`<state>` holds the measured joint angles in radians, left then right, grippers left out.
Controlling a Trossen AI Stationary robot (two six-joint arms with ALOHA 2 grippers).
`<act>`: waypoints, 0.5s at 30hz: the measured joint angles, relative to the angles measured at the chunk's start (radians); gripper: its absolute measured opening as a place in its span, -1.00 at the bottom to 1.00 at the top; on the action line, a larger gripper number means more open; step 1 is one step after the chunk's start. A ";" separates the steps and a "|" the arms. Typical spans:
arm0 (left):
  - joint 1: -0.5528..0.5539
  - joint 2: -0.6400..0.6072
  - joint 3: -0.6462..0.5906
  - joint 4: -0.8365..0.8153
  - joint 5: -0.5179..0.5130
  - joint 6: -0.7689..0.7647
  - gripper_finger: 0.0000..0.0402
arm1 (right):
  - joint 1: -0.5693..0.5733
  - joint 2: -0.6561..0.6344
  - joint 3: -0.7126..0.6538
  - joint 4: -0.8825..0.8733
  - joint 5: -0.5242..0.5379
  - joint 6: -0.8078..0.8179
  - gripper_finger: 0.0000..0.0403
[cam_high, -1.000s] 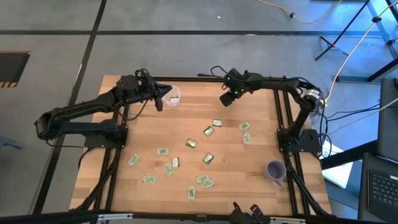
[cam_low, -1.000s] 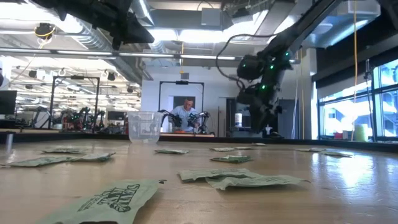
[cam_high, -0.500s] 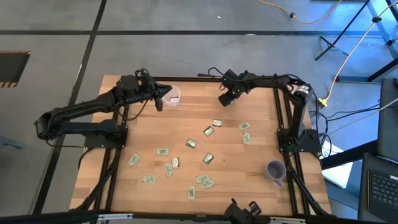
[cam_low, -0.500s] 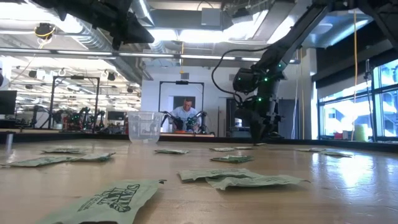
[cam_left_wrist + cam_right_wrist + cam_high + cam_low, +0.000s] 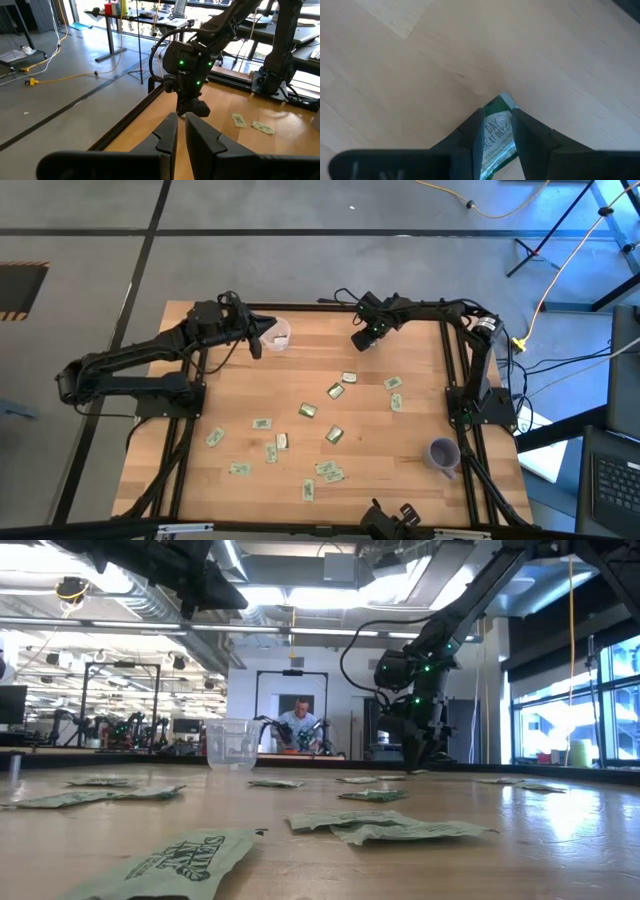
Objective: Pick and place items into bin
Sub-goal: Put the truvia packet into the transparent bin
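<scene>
Near the far edge, your right gripper (image 5: 495, 131) is open around a packet (image 5: 496, 137), well right of the bin (image 5: 277, 335). Left gripper (image 5: 180, 131) hovers there, nearly closed; crossing risks collision.

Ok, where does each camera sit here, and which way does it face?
High view: above the table, looking straight down; left arm and right arm both show.
Low view: at tabletop height, looking level across packets toward the clear cup and room; arms overhead.
Left wrist view: on the left arm, facing the right arm; own jaws at bottom.
Right wrist view: on the right arm, facing the wood; own jaws open around a green packet.
Shared: high and low views both show the clear cup.
</scene>
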<state>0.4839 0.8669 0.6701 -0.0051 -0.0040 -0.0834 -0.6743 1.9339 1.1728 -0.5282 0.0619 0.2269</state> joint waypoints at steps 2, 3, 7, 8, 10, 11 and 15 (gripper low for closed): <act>0.000 0.000 0.000 0.000 0.000 0.000 -0.84 | 0.000 0.000 0.000 0.000 0.000 0.003 -0.51; 0.000 0.000 0.000 0.000 0.000 0.000 -0.84 | 0.000 0.000 0.000 0.000 -0.001 0.003 -0.53; 0.000 0.000 0.000 0.000 0.000 0.000 -0.84 | 0.000 0.000 -0.001 0.000 -0.003 0.003 -0.64; 0.000 0.000 0.000 0.000 0.000 0.000 -0.85 | 0.000 0.001 -0.001 -0.002 -0.003 0.003 -0.67; 0.000 0.000 0.000 0.000 0.000 0.000 -0.85 | 0.000 0.001 -0.001 -0.002 -0.003 0.003 -0.73; 0.000 0.000 0.000 0.000 0.000 0.000 -0.85 | 0.000 0.001 -0.001 -0.002 -0.004 0.002 -0.75; 0.000 0.000 0.000 0.000 0.000 0.000 -0.85 | 0.000 0.001 -0.002 -0.003 -0.004 0.000 -0.82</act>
<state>0.4839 0.8669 0.6701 -0.0051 -0.0040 -0.0834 -0.6739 1.9347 1.1713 -0.5311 0.0578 0.2268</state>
